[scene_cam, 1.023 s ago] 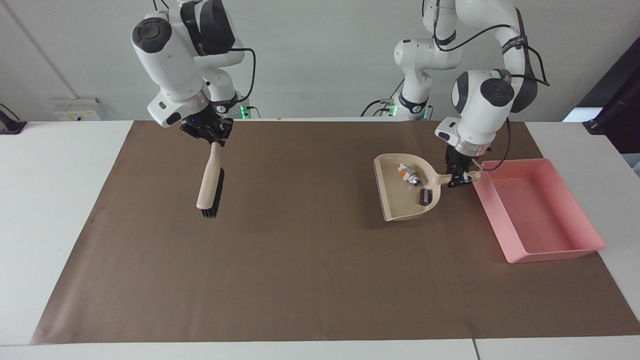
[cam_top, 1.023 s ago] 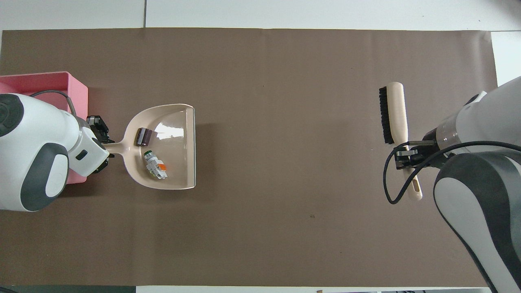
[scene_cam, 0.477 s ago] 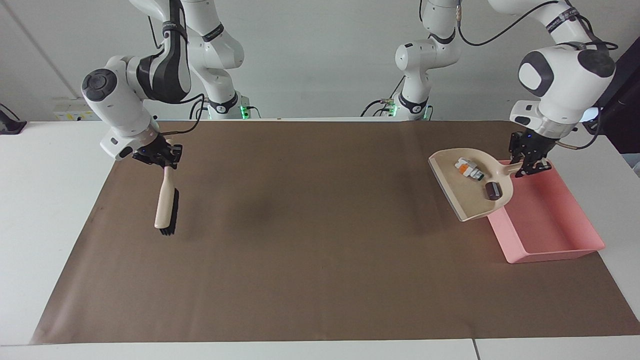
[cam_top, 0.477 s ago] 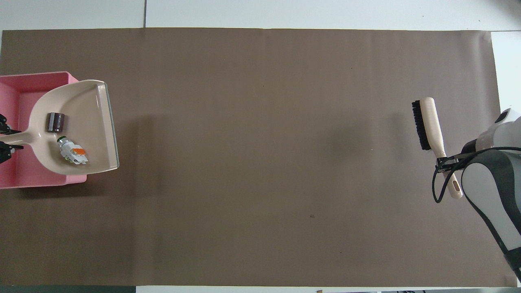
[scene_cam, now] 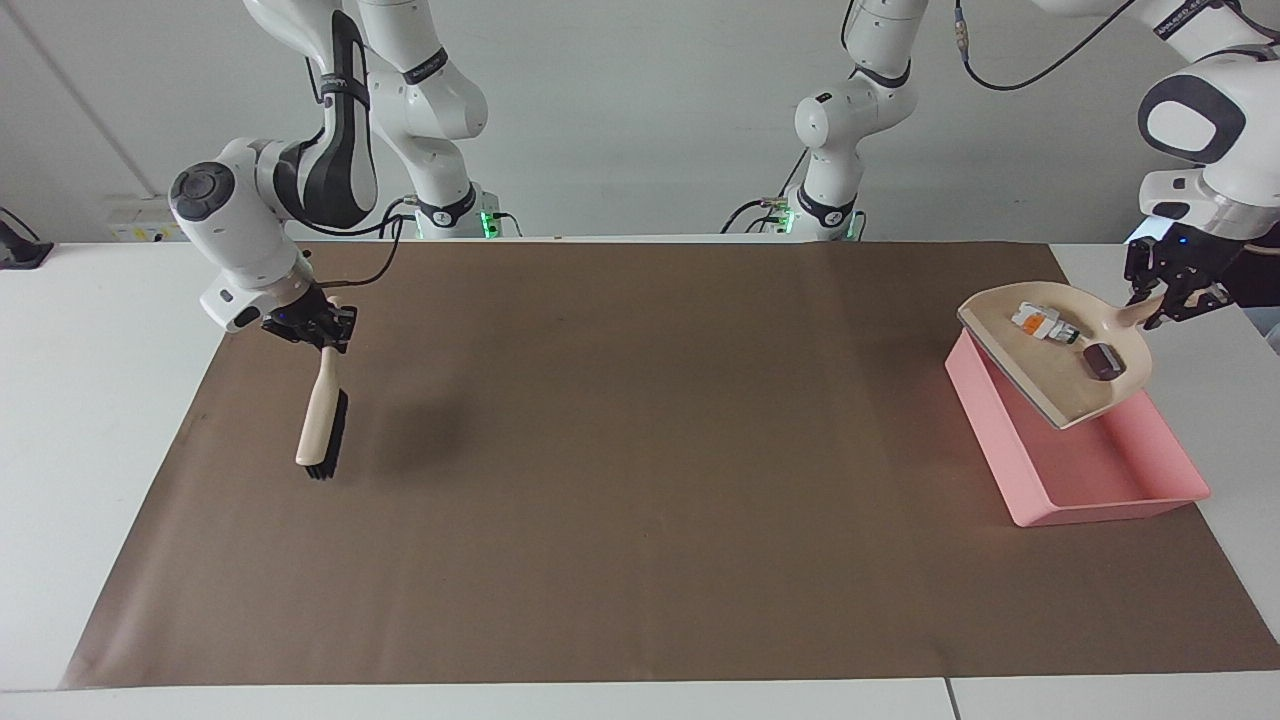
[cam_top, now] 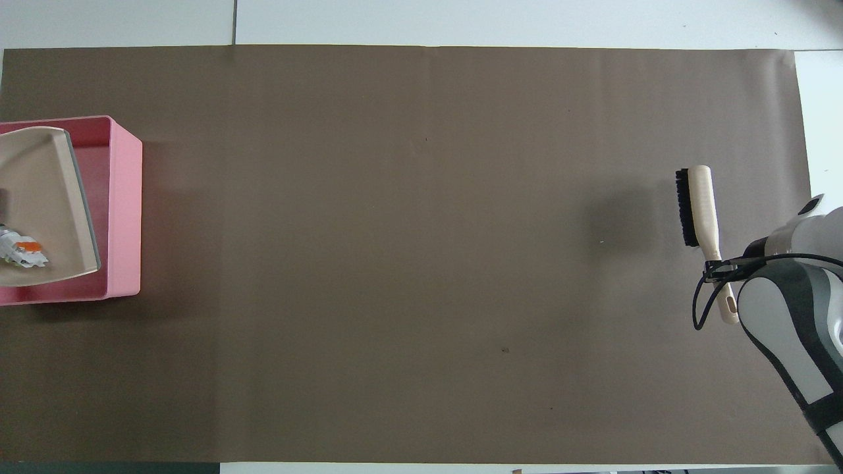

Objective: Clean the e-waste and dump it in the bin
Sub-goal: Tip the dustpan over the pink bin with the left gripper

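Note:
My left gripper (scene_cam: 1165, 290) is shut on the handle of the beige dustpan (scene_cam: 1050, 375), which it holds raised and tilted over the pink bin (scene_cam: 1110, 480). The e-waste lies in the pan: a white-and-green part (scene_cam: 1040, 325) and a black part (scene_cam: 1100, 361). In the overhead view the pan (cam_top: 39, 191) covers much of the bin (cam_top: 125, 204), the white part (cam_top: 23, 253) shows at the edge, and the left gripper is out of view. My right gripper (scene_cam: 318, 330) is shut on the handle of a beige brush (scene_cam: 320, 425).
A brown mat (scene_cam: 640, 500) covers most of the white table (scene_cam: 90, 330). The brush (cam_top: 698, 204) hangs over the mat near the right arm's end, bristles toward the middle of the table, its shadow on the mat beside it.
The left gripper lifted the dustpan off the mat and carried it toward the left arm's end, over the bin. The right gripper moved the brush toward the right arm's end and lower.

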